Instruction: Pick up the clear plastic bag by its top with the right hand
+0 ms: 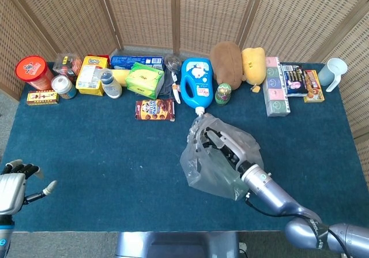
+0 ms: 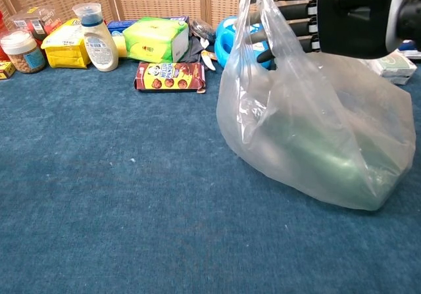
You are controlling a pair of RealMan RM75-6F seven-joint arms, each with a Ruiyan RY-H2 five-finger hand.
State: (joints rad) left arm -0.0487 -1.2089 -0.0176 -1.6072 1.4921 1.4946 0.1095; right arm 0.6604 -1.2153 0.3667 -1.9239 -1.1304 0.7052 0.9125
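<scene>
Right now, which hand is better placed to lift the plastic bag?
The right hand: its fingers are at the top of the bag. The left hand sits at the table's near-left corner, far away.

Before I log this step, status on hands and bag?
Right hand grips clear plastic bag by its top. Bag bottom on table. Left hand open, idle. Nothing blocking.
</scene>
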